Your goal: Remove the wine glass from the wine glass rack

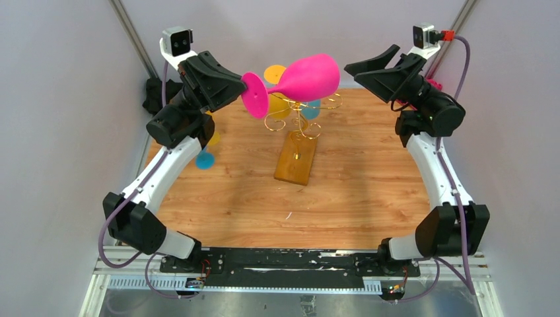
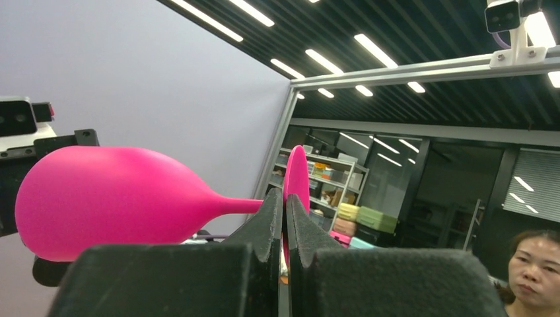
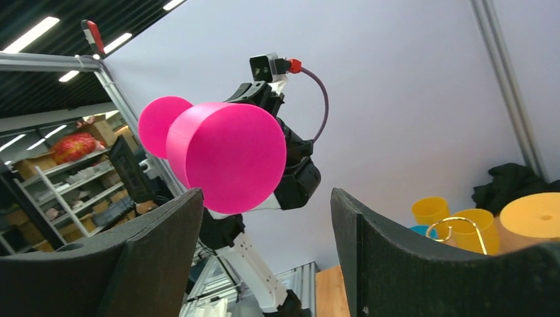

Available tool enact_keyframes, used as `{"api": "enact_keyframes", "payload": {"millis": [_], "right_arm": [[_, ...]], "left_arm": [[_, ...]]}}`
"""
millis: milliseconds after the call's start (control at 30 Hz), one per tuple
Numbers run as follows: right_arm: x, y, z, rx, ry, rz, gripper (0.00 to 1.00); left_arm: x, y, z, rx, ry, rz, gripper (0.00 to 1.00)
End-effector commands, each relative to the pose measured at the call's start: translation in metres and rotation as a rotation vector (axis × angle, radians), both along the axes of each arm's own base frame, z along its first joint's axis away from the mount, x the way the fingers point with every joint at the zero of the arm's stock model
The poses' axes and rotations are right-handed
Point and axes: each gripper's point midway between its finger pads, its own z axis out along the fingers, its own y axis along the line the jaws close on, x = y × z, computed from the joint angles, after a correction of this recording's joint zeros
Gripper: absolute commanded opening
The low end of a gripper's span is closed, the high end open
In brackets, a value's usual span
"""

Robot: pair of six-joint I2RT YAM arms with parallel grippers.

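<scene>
A pink wine glass point(image 1: 307, 78) hangs in the air on its side above the wine glass rack point(image 1: 300, 119), a gold wire stand on an orange-brown wooden base point(image 1: 297, 158). My left gripper point(image 1: 243, 89) is shut on the rim of the glass's round foot point(image 1: 255, 94), with the bowl pointing right. In the left wrist view the fingertips point(image 2: 272, 208) pinch the foot point(image 2: 296, 173) and the bowl point(image 2: 112, 198) lies to the left. My right gripper point(image 1: 360, 69) stands open just right of the bowl, apart from it. The right wrist view shows the glass point(image 3: 228, 155) beyond the spread gripper point(image 3: 267, 198).
Yellow glasses point(image 1: 277, 102) and a teal one point(image 1: 310, 109) hang on the rack behind the pink glass. A blue foot point(image 1: 205, 160) and a yellow glass point(image 1: 212, 137) sit by the left arm. Black cloth point(image 1: 155, 89) lies at the back left corner.
</scene>
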Motion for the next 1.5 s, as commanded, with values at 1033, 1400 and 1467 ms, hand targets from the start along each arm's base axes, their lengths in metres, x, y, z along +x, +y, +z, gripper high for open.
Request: {"api": "enact_keyframes", "payload": {"millis": [1033,1400,1467], "right_arm": [[-0.091,0.067,0.03,0.065,-0.194,0.414,0.28],[-0.121,0.046,0.043,0.085,-0.256,0.347,0.0],[-0.134,0.038,0.047,0.074,-0.295,0.294,0.0]], "left_arm": [[0.015,-0.022,-0.022,0.02,0.005,-0.035,0.0],[0.005,-0.02,-0.024,0.046,-0.03,-0.028,0.35],[0.004,-0.017,-0.023,0.047,-0.043,-0.01,0.35]]}}
